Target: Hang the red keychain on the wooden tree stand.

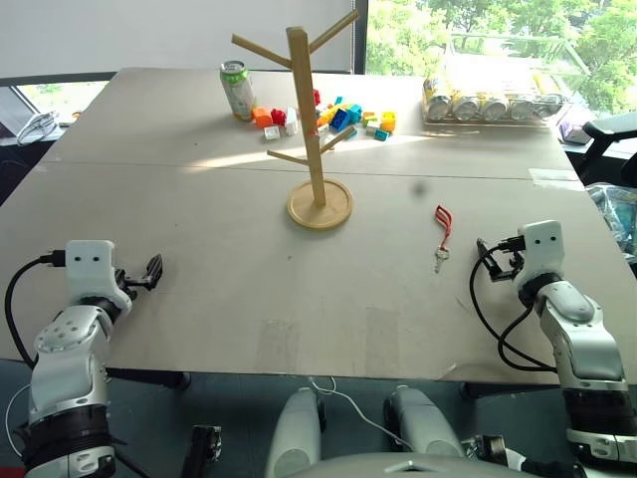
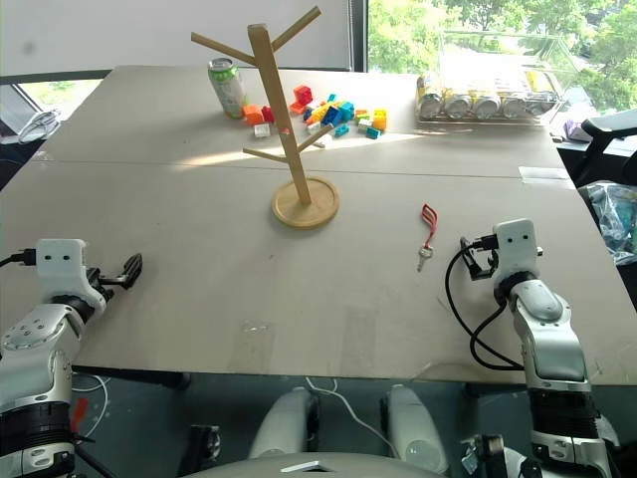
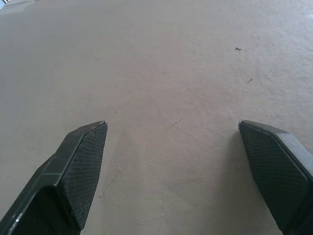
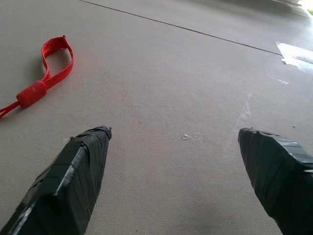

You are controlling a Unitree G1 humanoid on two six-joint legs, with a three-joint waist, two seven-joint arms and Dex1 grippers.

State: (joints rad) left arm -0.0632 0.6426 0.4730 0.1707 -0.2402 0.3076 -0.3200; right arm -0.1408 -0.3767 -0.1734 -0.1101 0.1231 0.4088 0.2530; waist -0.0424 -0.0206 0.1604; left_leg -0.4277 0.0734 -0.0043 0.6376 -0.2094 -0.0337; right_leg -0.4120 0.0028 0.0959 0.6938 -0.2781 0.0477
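While you look down from the head camera, you see the red keychain (image 1: 443,223) lying flat on the table (image 1: 199,289), well to the right of the wooden tree stand (image 1: 317,119) and a little ahead and to the left of the right gripper (image 1: 488,257). You can see in the right wrist view that its strap is a woven red band folded into a narrow loop, closed by a small round red bead, with a thin cord going on from there; the cord runs out of view at the left edge. Your stand is light wood, a straight upright post with thin pegs angled upward, on a flat round disc base, and nothing hangs on it. Your right gripper has its two black, tape-wrapped fingers (image 4: 73,181) spread wide apart and holds nothing. Your left gripper (image 1: 151,271) is over the left near part of the table, its dotted-textured black fingers (image 3: 73,176) also wide apart and empty. Your table surface is matte, beige and slightly scratched. Behind the stand you have a green soda can (image 1: 237,91), coloured plastic toy bricks (image 1: 343,117) and a clear tray of cans (image 1: 493,100).
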